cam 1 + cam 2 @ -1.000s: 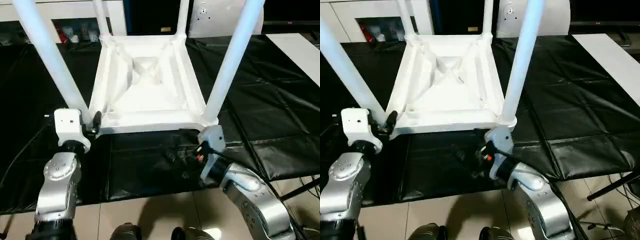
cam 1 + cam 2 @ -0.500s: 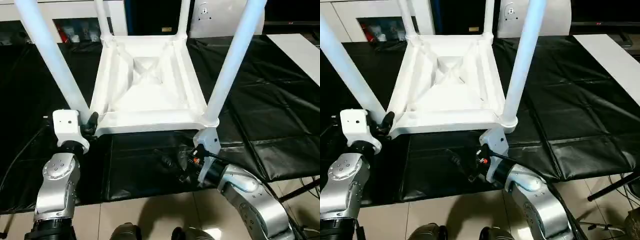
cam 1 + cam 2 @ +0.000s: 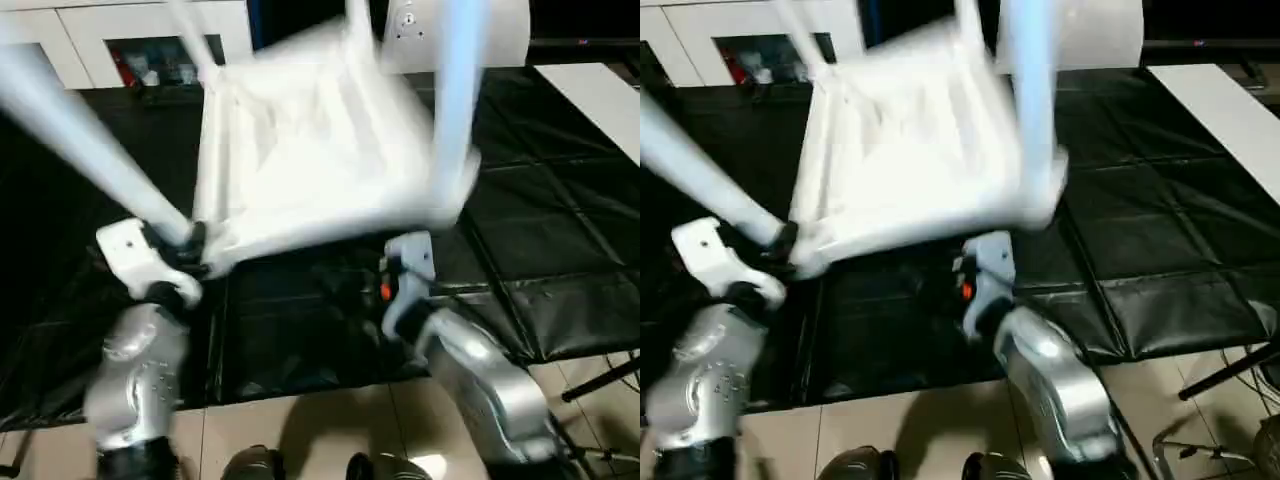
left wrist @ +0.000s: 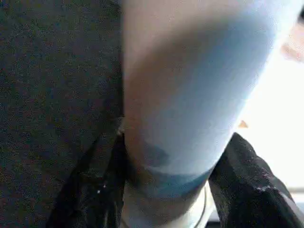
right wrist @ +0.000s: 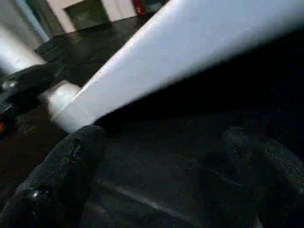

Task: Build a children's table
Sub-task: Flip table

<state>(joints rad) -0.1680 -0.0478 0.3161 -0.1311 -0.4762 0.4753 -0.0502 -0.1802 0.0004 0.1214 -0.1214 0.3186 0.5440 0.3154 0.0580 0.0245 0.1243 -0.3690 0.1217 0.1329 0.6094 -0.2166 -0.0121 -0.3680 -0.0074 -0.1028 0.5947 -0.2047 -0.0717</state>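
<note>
The children's table (image 3: 300,140) lies upside down on the black mat, tipped, with its near right corner raised and its legs pointing up. My left gripper (image 3: 185,245) is shut on the base of the near left leg (image 3: 80,150), just above its corner socket. In the left wrist view both black fingers (image 4: 95,190) press against that leg (image 4: 190,85). My right gripper (image 5: 161,161) stands open below the table's near edge (image 5: 190,61), with nothing between its fingers (image 5: 66,161). The near right leg (image 3: 460,90) rises close above my right wrist.
A black mat (image 3: 560,200) covers the work surface. A white cabinet (image 3: 120,40) with dark compartments stands behind it, and a white board (image 3: 600,100) lies at the far right. The mat's front edge meets beige floor tiles (image 3: 300,430).
The table has tipped and swung, with its near right corner lifting. My left gripper has closed on the near left leg. My right gripper has moved in under the near edge.
</note>
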